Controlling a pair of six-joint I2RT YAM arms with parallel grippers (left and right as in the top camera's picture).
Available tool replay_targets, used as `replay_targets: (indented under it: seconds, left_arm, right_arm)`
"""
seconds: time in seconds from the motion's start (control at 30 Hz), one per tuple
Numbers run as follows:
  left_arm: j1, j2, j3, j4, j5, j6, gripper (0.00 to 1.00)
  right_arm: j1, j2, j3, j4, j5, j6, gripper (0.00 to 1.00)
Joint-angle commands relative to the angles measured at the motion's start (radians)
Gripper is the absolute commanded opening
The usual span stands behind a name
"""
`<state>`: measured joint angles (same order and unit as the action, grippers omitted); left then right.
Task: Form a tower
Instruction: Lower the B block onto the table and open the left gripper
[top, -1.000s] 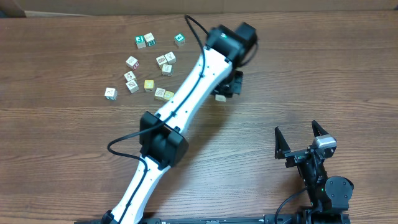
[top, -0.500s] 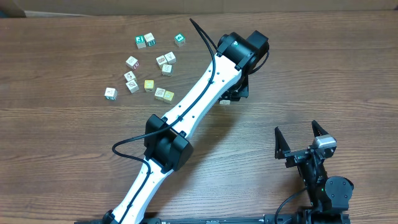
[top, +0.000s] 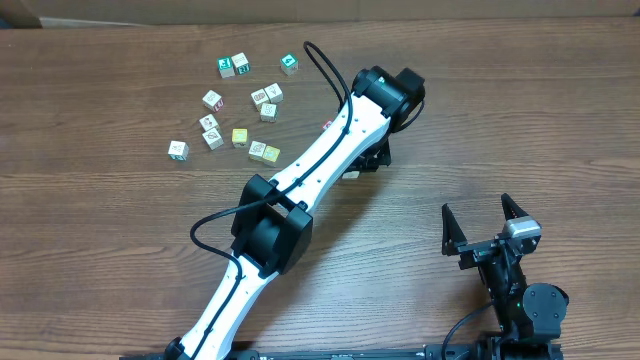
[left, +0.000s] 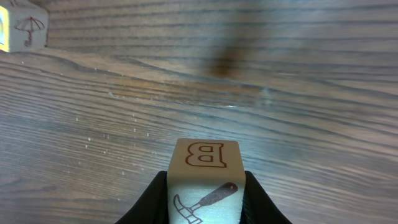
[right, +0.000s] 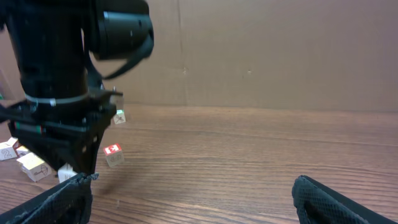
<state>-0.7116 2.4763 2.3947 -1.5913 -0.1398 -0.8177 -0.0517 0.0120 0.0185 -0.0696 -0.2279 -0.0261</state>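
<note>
- Left hand (left: 205, 190) is nipped in close on the B cube (left: 205, 174): a dark finger on each side, letter B on top, a hammer picture on the face toward the wrist camera.
- That cube hangs clear above the bench (top: 120, 250).
- Up at 10 o'clock in the wrist view, an umbrella cube (left: 22, 28) sits well apart.
- The tower (right: 112, 154): all that shows is a red-marked cube near the left hand, at about 10 o'clock from it overhead and half hidden by the arm. How many cubes high it is, I cannot tell.
- Loose cubes (top: 264, 96) lie scattered at the bench's 10 o'clock.
- Right hand (top: 476, 215) is at 4 o'clock, fingers spread wide, nothing between them.
</note>
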Motion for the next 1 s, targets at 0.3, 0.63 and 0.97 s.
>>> replay_targets:
  seconds: [0.3,0.63,0.97]
  left_arm:
    - [0.016,-0.002,-0.159,0.129,-0.02,-0.029,0.17]
    - [0.02,-0.002,-0.218,0.194,-0.02,-0.027,0.22]
    - [0.02,-0.002,-0.222,0.205,-0.019,0.0,0.53]
  right_arm:
    - [0.004,-0.009,-0.01,0.005,0.01,0.002,1.0]
    - [0.004,-0.009,-0.01,0.005,0.01,0.002,1.0]
    - [0.004,-0.009,-0.01,0.005,0.01,0.002,1.0]
